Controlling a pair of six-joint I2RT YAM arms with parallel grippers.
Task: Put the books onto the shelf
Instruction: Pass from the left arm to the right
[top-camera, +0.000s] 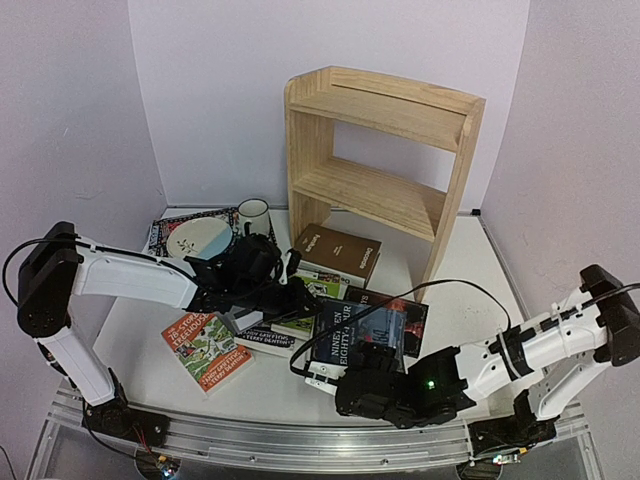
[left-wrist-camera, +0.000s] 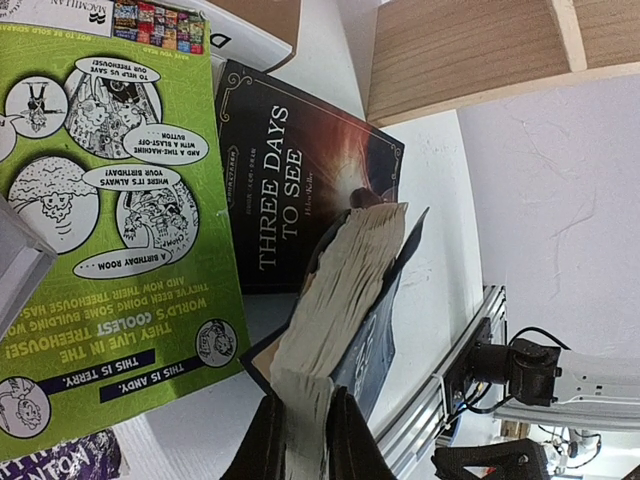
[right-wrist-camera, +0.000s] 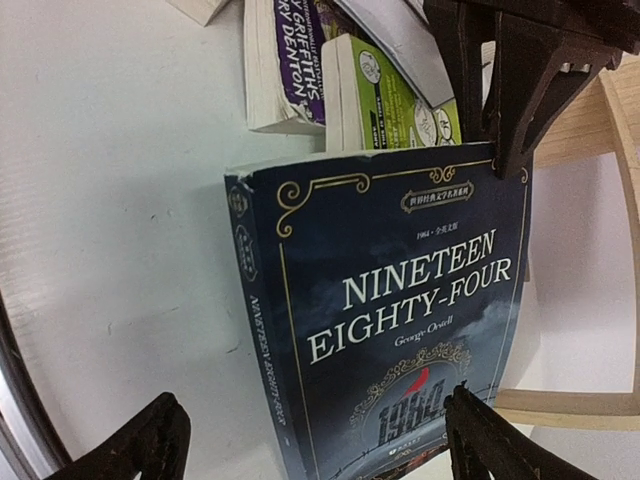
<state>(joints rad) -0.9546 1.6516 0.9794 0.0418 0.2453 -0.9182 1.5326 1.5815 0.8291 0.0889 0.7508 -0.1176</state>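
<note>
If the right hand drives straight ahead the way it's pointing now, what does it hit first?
The Nineteen Eighty-Four book: it lies right ahead of the open right hand, its near end seemingly between the fingers. Its far edge is pinched by the left hand.

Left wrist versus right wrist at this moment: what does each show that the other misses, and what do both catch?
Only the left wrist: the "Three Days to See" book lying flat, and the page edges of the dark book pinched in the left pincer.

Only the right wrist: that dark book's "Nineteen Eighty-Four" front cover, and the right pincer, open.

Both: the dark book with the left pincer clamped on it, the green paperback, and part of the pine shelf.
</note>
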